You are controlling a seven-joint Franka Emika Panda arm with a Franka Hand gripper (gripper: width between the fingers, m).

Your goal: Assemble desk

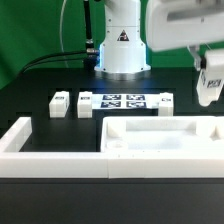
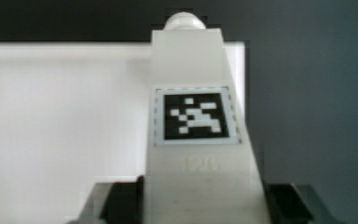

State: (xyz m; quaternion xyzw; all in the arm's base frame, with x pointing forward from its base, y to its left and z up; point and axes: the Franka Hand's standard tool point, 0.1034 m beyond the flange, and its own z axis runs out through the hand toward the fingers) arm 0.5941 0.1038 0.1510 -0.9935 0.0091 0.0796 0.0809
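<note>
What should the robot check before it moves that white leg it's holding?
1. Leg gripped between the jaws: ok.
2. Tag on the leg faces the wrist camera and is unblocked: ok.
3. Tabletop lies flat with its rim up: ok.
4. Held leg lined up over a tabletop corner: cannot tell; it hangs in the air near the exterior view's right edge.
5. Three spare legs sit beside the marker board, away from the held leg: ok.
6. Hole for the leg in the tabletop: cannot tell.

Leg post (image 2: 197, 110) (one end) runs out of frame.
</note>
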